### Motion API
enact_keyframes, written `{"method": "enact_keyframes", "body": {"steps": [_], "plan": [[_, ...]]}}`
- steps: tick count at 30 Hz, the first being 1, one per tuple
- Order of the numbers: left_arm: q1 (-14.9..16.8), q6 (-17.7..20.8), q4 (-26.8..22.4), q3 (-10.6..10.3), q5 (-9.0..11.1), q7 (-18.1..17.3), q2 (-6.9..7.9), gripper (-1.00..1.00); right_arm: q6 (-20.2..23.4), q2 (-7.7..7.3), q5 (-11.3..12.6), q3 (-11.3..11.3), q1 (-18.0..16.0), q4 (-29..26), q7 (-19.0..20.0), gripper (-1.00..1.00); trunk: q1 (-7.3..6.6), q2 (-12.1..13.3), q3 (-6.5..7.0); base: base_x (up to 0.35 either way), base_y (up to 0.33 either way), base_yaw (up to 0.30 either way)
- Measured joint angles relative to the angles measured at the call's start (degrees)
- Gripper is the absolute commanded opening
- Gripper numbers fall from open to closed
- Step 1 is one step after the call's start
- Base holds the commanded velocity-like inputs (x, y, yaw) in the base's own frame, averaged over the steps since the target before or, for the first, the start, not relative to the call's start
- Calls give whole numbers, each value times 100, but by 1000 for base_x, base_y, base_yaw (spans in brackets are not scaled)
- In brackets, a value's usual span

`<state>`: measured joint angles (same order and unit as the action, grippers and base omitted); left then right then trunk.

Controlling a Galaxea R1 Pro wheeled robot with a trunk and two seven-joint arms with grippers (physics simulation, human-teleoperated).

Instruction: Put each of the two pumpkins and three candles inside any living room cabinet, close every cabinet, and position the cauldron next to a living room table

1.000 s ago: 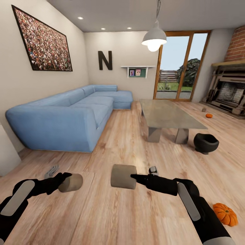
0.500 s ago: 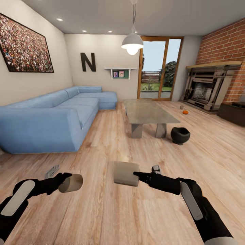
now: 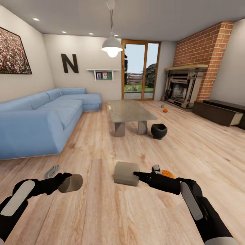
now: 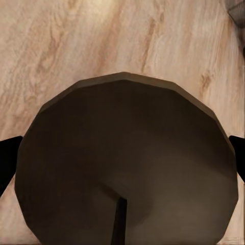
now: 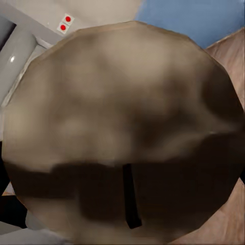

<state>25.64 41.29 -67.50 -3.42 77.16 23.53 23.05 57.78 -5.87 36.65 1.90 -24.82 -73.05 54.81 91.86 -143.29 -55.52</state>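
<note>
both grippers are each clamping a candle, left (image 3: 70,182) and right (image 3: 126,174); a pumpkin (image 3: 165,110) is lying by the fireplace (image 3: 182,87), the cabinet (image 3: 219,112) drawer is hanging open, nothing stowed yet.

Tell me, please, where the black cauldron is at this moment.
In the head view the cauldron stands on the wooden floor, right of centre, close beside the right end of the grey table.
</note>
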Motion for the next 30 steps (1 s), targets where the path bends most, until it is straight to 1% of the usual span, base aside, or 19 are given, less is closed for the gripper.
{"method": "enact_keyframes", "body": {"steps": [16, 23, 30], "plan": [[0, 2, 0, -1, -11, 0, -6, -100, -1, 0, 3, -1, 0, 6, 10, -100, -1, 0, 71, -7, -10, -257], [1, 3, -5, -1, -13, -2, -8, -100, 18, 0, 70, -10, 0, 72, 17, -100, -2, 0, 102, 0, 0, -257], [0, 3, -17, -3, -10, -3, -14, -100, -12, 7, 60, -14, 0, 170, 17, -100, -1, 0, 133, 0, 0, -257]]}}
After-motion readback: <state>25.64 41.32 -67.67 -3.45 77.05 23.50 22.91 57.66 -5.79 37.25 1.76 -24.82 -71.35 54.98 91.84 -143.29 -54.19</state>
